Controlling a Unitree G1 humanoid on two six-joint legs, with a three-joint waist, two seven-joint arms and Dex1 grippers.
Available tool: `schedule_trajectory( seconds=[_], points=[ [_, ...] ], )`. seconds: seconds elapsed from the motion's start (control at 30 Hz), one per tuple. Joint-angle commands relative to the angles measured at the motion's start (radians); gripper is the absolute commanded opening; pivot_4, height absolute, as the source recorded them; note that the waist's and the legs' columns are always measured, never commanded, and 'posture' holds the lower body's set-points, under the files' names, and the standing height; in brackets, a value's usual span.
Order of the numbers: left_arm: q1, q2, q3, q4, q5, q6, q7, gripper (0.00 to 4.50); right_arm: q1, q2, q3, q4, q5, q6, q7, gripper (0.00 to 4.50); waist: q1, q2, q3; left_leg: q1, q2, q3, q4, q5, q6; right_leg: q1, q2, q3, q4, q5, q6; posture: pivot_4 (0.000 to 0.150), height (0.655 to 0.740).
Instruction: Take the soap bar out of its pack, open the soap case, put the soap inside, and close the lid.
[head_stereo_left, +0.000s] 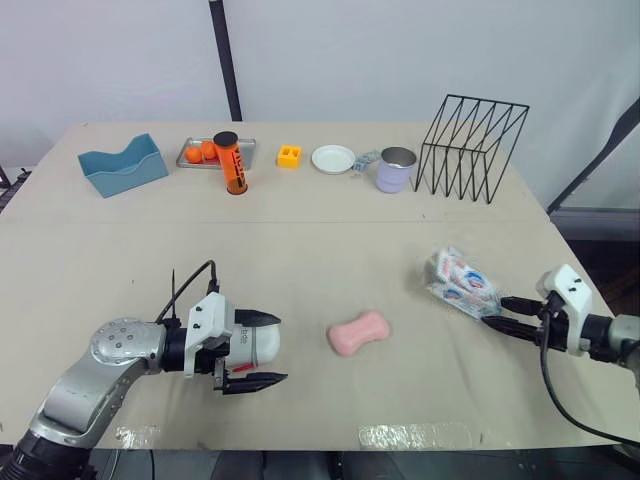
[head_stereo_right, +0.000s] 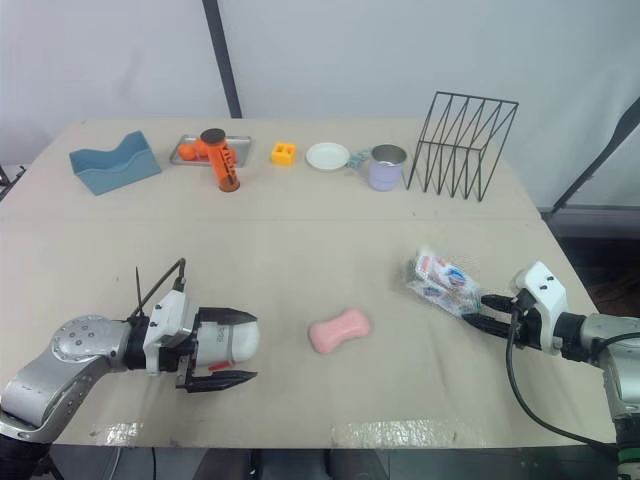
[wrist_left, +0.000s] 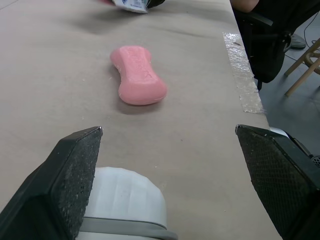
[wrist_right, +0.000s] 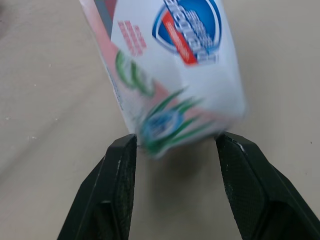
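On the near middle of the table (head_stereo_left: 300, 240), found pink soap bar (head_stereo_left: 358, 333) lying flat and bare, out of its wrapper, touching neither gripper.

To the right of it, observed soap pack (head_stereo_left: 460, 278), tilted, its near-right end pinched between the tips of right gripper (head_stereo_left: 492, 310). From the right wrist view, recorded black fingers (wrist_right: 117, 190) set against either side of that end. Logged on the pack a blue oval badge with a red stripe and white lettering, green leaf artwork below it, and pink small print down one side. Could not read any of the lettering: too blurred.

To the left of the soap, near the front edge, found left gripper (head_stereo_left: 283, 349) with fingers spread wide. Noted white soap case (head_stereo_left: 255, 343) between those fingers, lying against the far finger (wrist_left: 75, 180) and clear of the near one. Found dark lettering and a red mark on the case.

Along the far edge, left to right, listed:
- blue tray (head_stereo_left: 122, 165);
- metal tray (head_stereo_left: 248, 146) with orange fruit;
- orange canister (head_stereo_left: 232, 165), upright, black lid, dark print down its side too small to read;
- yellow block (head_stereo_left: 289, 156);
- white plate (head_stereo_left: 333, 158);
- lavender mug (head_stereo_left: 396, 170);
- black wire rack (head_stereo_left: 470, 148).

At the near edge, noted clear tape strip (head_stereo_left: 415, 435) stuck flat to the table.
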Motion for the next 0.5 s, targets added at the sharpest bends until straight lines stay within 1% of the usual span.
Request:
schedule_trajectory(
  seconds=[0.03,0.27,0.43,0.47,0.5],
  points=[
    [-0.010,-0.006,0.000,-0.020,0.000,-0.015,0.006,4.50,-0.011,-0.023,-0.012,-0.038,0.012,0.005,0.008,2.54,0.000,0.000,0.000,0.000,0.000,0.000,0.000,0.000,0.000,0.000,0.000,0.000,0.000,0.000,0.000,0.150,0.7400],
    [-0.019,-0.014,-0.008,-0.014,0.006,-0.016,0.007,4.50,-0.016,-0.032,-0.018,-0.044,0.017,0.021,0.027,2.54,0.000,0.000,0.000,0.000,0.000,0.000,0.000,0.000,0.000,0.000,0.000,0.000,0.000,0.000,0.000,0.150,0.7400],
    [-0.018,-0.016,-0.006,-0.011,0.008,-0.019,0.004,4.50,0.000,-0.081,-0.038,0.019,0.007,-0.066,0.109,2.54,0.000,0.000,0.000,0.000,0.000,0.000,0.000,0.000,0.000,0.000,0.000,0.000,0.000,0.000,0.000,0.150,0.7400],
    [-0.018,-0.016,-0.006,-0.010,0.008,-0.020,0.004,4.50,-0.009,-0.090,-0.045,0.040,0.011,-0.097,0.129,2.78,0.000,0.000,0.000,0.000,0.000,0.000,0.000,0.000,0.000,0.000,0.000,0.000,0.000,0.000,0.000,0.150,0.7400],
    [-0.019,-0.016,-0.006,-0.009,0.008,-0.020,0.003,4.50,-0.020,-0.098,-0.051,0.060,0.017,-0.119,0.146,2.78,0.000,0.000,0.000,0.000,0.000,0.000,0.000,0.000,0.000,0.000,0.000,0.000,0.000,0.000,0.000,0.150,0.7400]
  ],
)
